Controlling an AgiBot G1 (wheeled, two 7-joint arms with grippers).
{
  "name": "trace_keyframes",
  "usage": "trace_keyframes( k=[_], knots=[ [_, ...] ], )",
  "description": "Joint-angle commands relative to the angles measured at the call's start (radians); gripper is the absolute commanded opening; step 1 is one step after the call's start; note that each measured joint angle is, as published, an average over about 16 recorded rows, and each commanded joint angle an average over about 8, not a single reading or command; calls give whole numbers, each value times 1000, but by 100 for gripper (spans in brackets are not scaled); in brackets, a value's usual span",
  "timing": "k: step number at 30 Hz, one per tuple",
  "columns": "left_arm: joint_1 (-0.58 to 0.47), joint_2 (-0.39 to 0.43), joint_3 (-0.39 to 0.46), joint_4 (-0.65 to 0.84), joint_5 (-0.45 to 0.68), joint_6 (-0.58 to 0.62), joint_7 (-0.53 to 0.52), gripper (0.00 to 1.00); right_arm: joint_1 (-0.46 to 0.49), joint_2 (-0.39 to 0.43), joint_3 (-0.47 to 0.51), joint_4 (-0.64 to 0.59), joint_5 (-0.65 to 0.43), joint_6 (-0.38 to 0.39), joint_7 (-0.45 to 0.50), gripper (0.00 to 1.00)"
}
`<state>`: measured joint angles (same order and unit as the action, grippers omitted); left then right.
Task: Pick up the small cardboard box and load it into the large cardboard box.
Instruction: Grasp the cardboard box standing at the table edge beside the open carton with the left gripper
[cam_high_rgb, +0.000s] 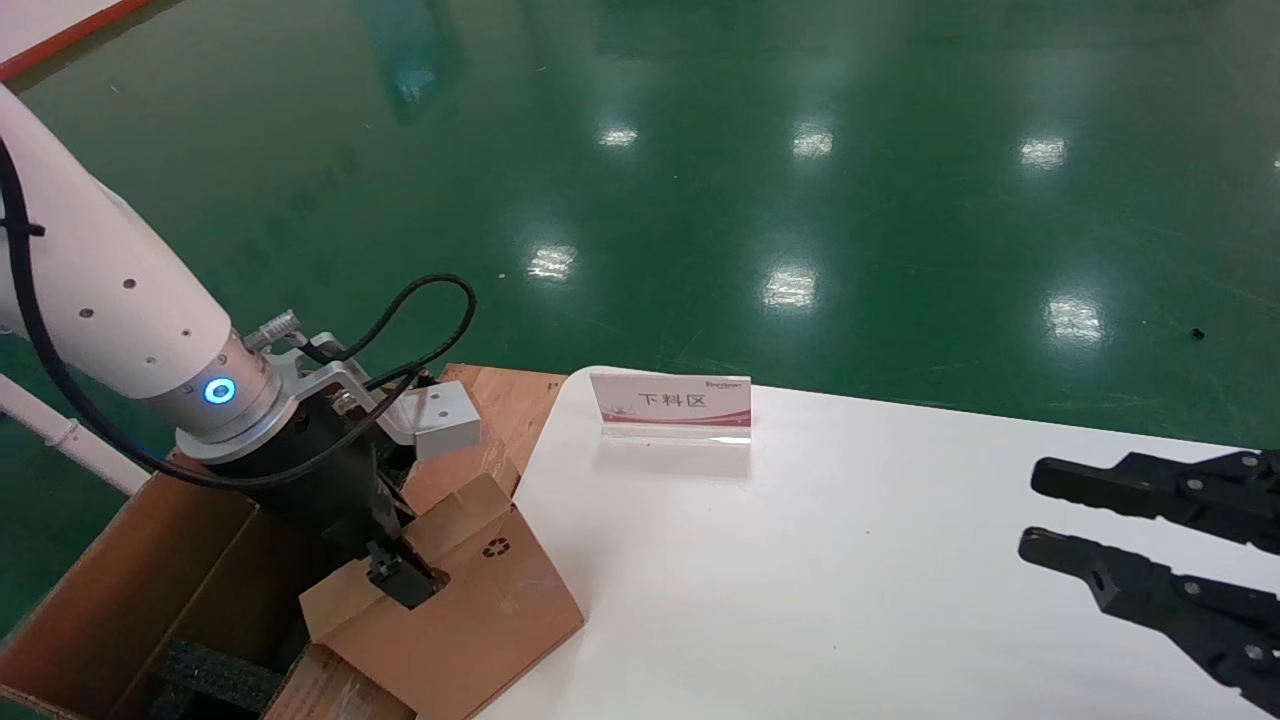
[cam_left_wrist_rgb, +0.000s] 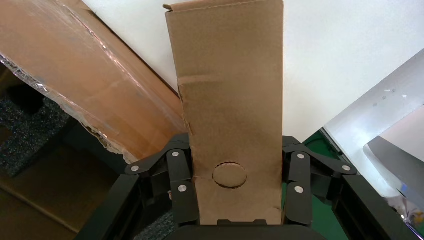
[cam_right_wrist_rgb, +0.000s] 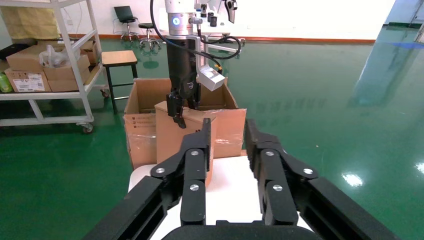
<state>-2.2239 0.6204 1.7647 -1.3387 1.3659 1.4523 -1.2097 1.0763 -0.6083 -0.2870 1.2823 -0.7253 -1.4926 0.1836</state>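
1. Left gripper (cam_high_rgb: 400, 578) clamped on the small cardboard box (cam_high_rgb: 470, 610), fingers pressed against both of its broad faces, as seen in the left wrist view (cam_left_wrist_rgb: 232, 200).
2. Small cardboard box held tilted above the left edge of the white table (cam_high_rgb: 820, 580), recycling symbol facing up, lower corner overhanging the table edge, just right of the large cardboard box (cam_high_rgb: 150, 590).
3. Large cardboard box standing open on a wooden surface (cam_high_rgb: 700, 200) at the table's left end, black foam (cam_high_rgb: 215, 675) visible inside near its bottom, one flap with glossy tape (cam_left_wrist_rgb: 65, 95) lying beside the held carton.
4. From the right wrist view, small cardboard box (cam_right_wrist_rgb: 182, 135) hanging upright in the left gripper (cam_right_wrist_rgb: 182, 112) in front of the large cardboard box (cam_right_wrist_rgb: 145, 107).
5. Right gripper (cam_high_rgb: 1040, 515) hovering over the right side of the table, fingers spread apart and holding nothing, well away from both cartons.
6. Small sign card (cam_high_rgb: 670, 405) standing at the far edge of the table.
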Motion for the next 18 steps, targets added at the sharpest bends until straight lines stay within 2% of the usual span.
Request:
trace_keyframes(
  k=[1,9,14,18],
  knots=[
    [1,1,-2,7,-5,-1,4,0,0,0,0,0,0,0,0,0],
    [-161,-8,-90,44,-39,17,-1,0,0,0,-1,-1,0,0,0,0],
    [-302,11,-130,97,12,63,-4,0,1,0,-1,-1,0,0,-1,0],
    [-403,39,-119,152,83,114,6,0,1,0,-1,-1,1,0,-1,0]
  ],
)
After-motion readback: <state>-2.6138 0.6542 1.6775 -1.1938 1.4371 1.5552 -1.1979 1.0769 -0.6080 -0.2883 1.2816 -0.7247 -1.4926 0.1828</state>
